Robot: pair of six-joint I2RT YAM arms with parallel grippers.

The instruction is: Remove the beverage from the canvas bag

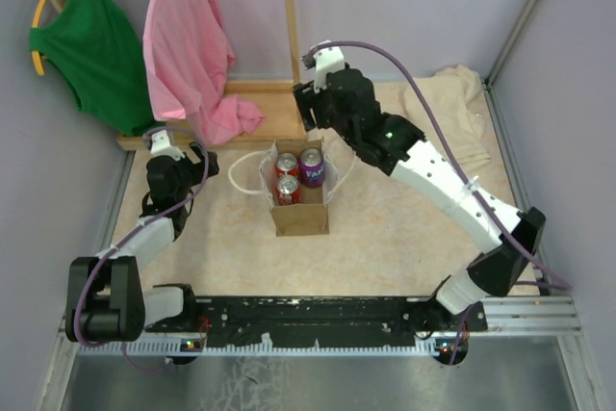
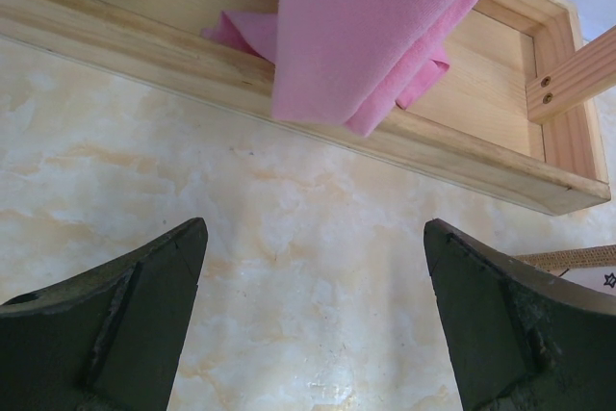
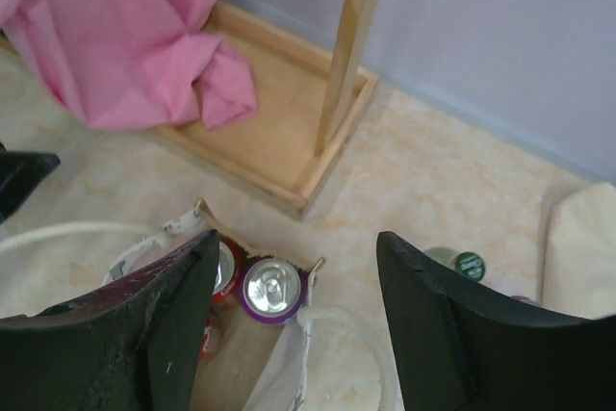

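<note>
The tan canvas bag point(image 1: 300, 218) stands open at the table's middle with white loop handles point(image 1: 243, 175). Inside are a purple can point(image 1: 311, 166) and two red cans point(image 1: 288, 162) point(image 1: 288, 189). My right gripper point(image 1: 310, 115) hovers just behind the bag, open and empty. In the right wrist view, the purple can point(image 3: 268, 288) and a red can point(image 3: 224, 271) show between the gripper's point(image 3: 296, 243) spread fingers, inside the bag point(image 3: 241, 372). My left gripper point(image 1: 188, 153) is open and empty, left of the bag. Its wrist view point(image 2: 316, 228) shows bare table.
A wooden rack base point(image 1: 260, 113) with an upright post point(image 1: 287, 16) stands behind the bag. A pink garment point(image 1: 192, 55) and a green one point(image 1: 91, 45) hang over it. A beige cloth point(image 1: 462, 113) lies back right. A green-capped bottle point(image 3: 469, 265) lies right of the bag.
</note>
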